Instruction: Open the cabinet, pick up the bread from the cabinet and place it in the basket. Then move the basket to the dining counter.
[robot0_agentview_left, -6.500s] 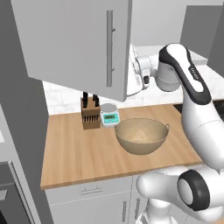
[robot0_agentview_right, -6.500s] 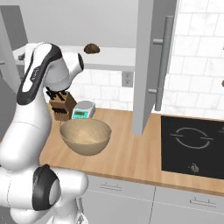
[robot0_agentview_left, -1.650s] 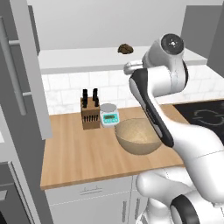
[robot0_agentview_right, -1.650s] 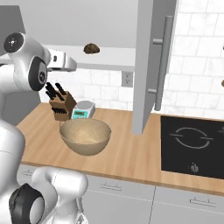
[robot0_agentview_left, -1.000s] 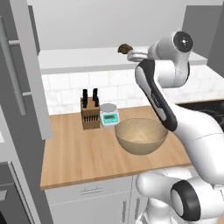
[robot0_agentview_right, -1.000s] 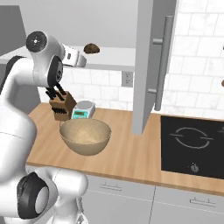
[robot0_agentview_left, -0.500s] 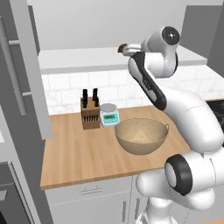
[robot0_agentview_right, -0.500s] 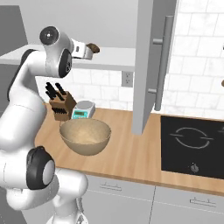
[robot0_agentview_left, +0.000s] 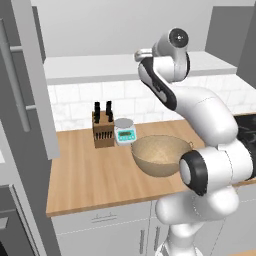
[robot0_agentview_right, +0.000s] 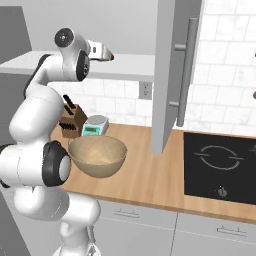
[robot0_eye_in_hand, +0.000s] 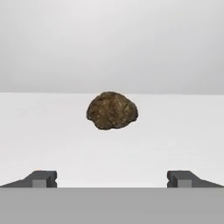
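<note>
Now the cabinet (robot0_agentview_right: 172, 70) stands open and the reach for the bread (robot0_eye_in_hand: 112, 110) is in hand: the end effector (robot0_eye_in_hand: 112, 178), jaws spread wide and empty, faces the lump on the cabinet shelf, not yet around it. Next it should advance, clench, then carry it down to the basket (robot0_agentview_left: 161, 156) on the table (robot0_agentview_left: 85, 175).

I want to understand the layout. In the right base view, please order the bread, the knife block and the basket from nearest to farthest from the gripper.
1. Bread: on the cabinet shelf, just ahead of the open gripper.
2. Knife block: on the counter below, by the wall.
3. Basket: lower still, toward the counter's front edge.
</note>
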